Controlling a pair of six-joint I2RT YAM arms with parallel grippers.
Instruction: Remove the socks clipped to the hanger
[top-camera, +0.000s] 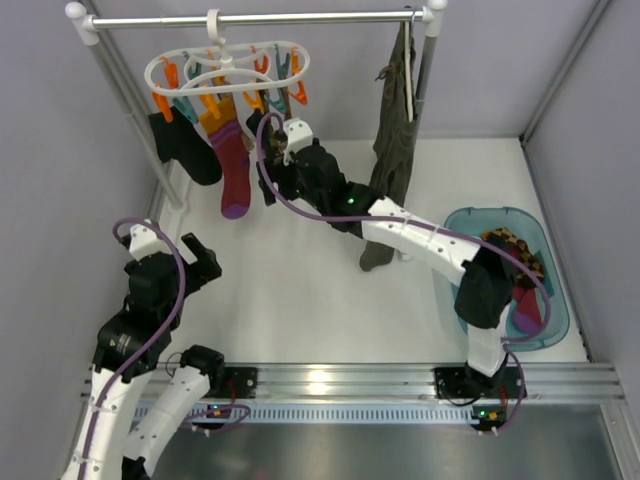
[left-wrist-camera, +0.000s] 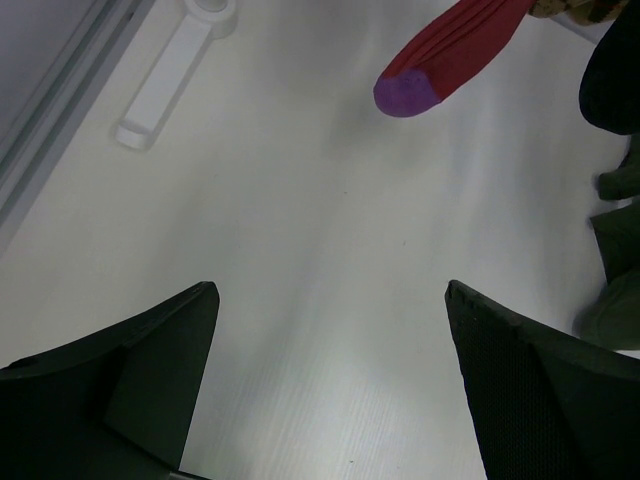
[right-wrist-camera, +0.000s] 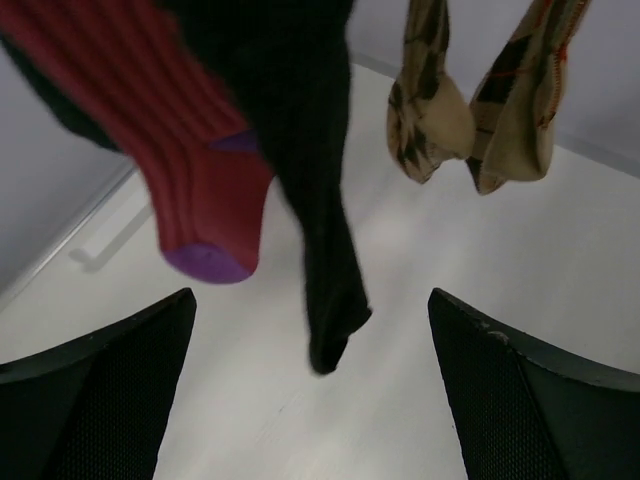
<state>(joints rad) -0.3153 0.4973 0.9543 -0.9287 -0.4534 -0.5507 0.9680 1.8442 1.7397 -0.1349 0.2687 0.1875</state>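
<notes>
The white hanger (top-camera: 225, 68) hangs by its hook from the rail, its orange and teal clips dangling. Clipped to it are a black sock (top-camera: 190, 150), a striped sock (top-camera: 232, 165) with a purple toe, and tan argyle socks (right-wrist-camera: 430, 130). My right gripper (top-camera: 272, 170) is raised just under the hanger. In the right wrist view it (right-wrist-camera: 311, 295) stands open, with a thin black sock (right-wrist-camera: 325, 250) dangling between the fingers, untouched. My left gripper (top-camera: 205, 262) is raised over the table, open (left-wrist-camera: 331, 285) and holding nothing; the striped sock's toe (left-wrist-camera: 440, 70) hangs ahead of it.
A long olive garment (top-camera: 395, 150) hangs from the rail's right end down to the table. A teal basin (top-camera: 490, 211) at the right holds several socks. The white rack's foot (left-wrist-camera: 170, 75) lies along the left wall. Grey walls enclose the table.
</notes>
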